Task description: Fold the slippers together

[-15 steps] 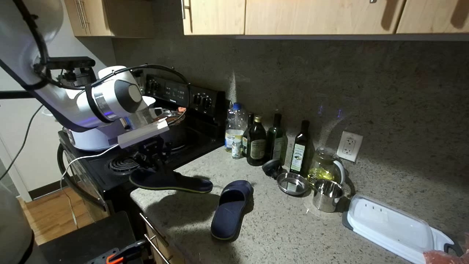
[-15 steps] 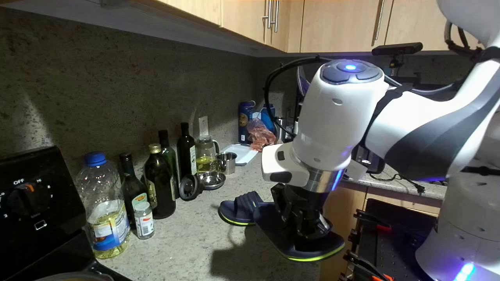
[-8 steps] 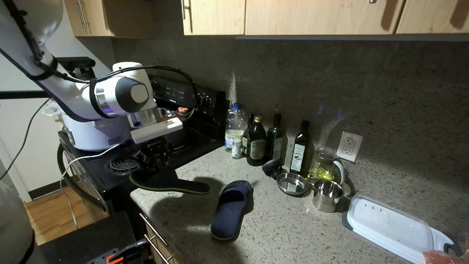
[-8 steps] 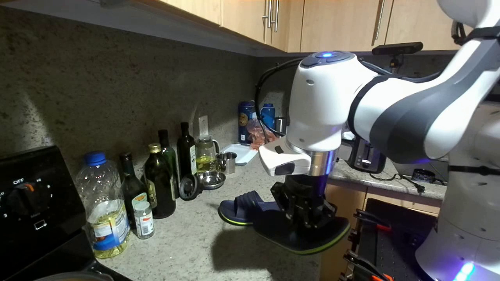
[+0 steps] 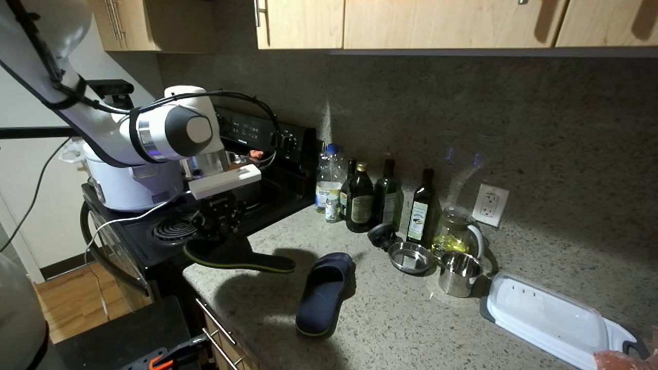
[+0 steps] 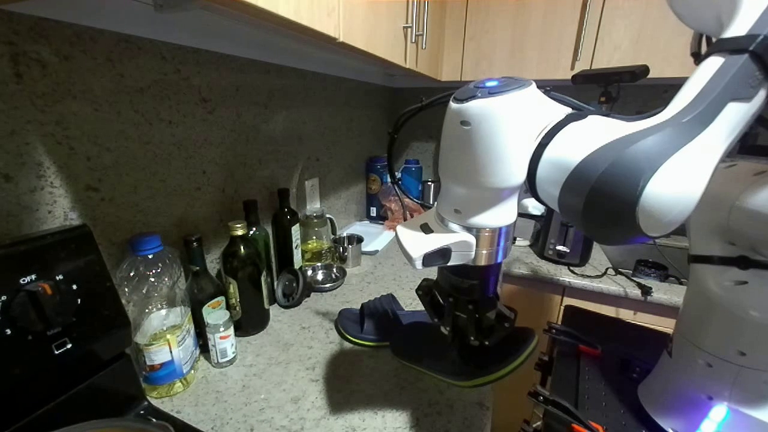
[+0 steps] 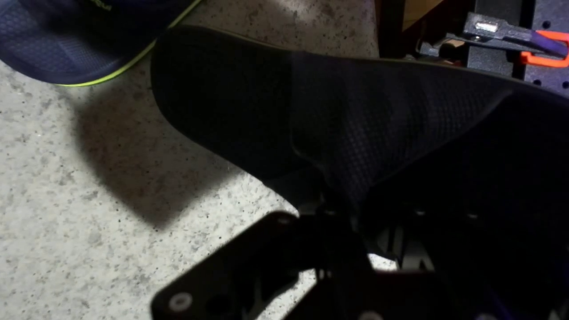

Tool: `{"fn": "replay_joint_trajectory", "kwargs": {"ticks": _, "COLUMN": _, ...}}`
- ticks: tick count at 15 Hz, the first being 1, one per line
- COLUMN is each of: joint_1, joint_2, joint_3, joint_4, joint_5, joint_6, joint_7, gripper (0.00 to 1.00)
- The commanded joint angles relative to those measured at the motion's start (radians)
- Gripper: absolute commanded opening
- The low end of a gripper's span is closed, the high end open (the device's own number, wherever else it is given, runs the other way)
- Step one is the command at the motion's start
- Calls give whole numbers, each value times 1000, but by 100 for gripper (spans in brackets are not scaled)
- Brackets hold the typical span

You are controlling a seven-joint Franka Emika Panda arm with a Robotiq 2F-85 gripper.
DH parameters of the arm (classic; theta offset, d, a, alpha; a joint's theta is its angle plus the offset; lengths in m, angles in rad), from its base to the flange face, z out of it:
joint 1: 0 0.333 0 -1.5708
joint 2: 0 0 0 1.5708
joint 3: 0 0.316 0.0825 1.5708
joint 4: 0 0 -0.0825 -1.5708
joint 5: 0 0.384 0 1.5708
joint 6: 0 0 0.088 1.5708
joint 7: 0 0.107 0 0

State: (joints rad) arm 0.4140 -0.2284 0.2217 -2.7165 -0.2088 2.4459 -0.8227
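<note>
The slippers are dark navy with thin yellow-green sole edges. One slipper (image 5: 318, 308) lies on the counter, and it also shows in an exterior view (image 6: 363, 324) and at the upper left of the wrist view (image 7: 80, 49). My gripper (image 6: 474, 342) is shut on the strap of the held slipper (image 6: 414, 354) and carries it above the counter near the edge and the stove. The held slipper is tilted and fills much of the wrist view (image 7: 222, 98), its near end apart from the resting slipper. The fingertips are dark and partly hidden by the strap.
A black stove (image 5: 175, 231) with a pot and a white appliance (image 5: 133, 185) stands beside the counter (image 5: 401, 318). Several bottles (image 5: 360, 205), a steel bowl (image 5: 409, 258), a steel cup (image 5: 459, 275) and a white lidded container (image 5: 550, 313) line the wall.
My wrist has turned more upright and shifted slightly rightward across the stove side, tilting the held slipper with it. The slipper on the counter has not moved.
</note>
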Motion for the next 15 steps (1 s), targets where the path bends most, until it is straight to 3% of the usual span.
{"fn": "replay_joint_trajectory", "kwargs": {"ticks": 1, "joint_1": -3, "joint_2": 6, "joint_3": 8, "joint_4": 2, "joint_5": 17, "joint_6": 16, "joint_7": -33, "gripper": 4}}
{"fn": "replay_joint_trajectory", "kwargs": {"ticks": 8, "joint_1": 24, "joint_2": -74, "joint_3": -2, "joint_4": -44, "joint_5": 96, "joint_6": -7, "joint_7": -193, "gripper": 4}}
{"fn": "replay_joint_trajectory", "kwargs": {"ticks": 12, "joint_1": 53, "joint_2": -174, "joint_3": 0, "joint_4": -103, "joint_5": 148, "joint_6": -27, "joint_7": -211, "gripper": 4}}
{"fn": "replay_joint_trajectory", "kwargs": {"ticks": 15, "joint_1": 65, "joint_2": -201, "joint_3": -7, "joint_4": -67, "joint_5": 139, "joint_6": -70, "joint_7": -207, "gripper": 4}}
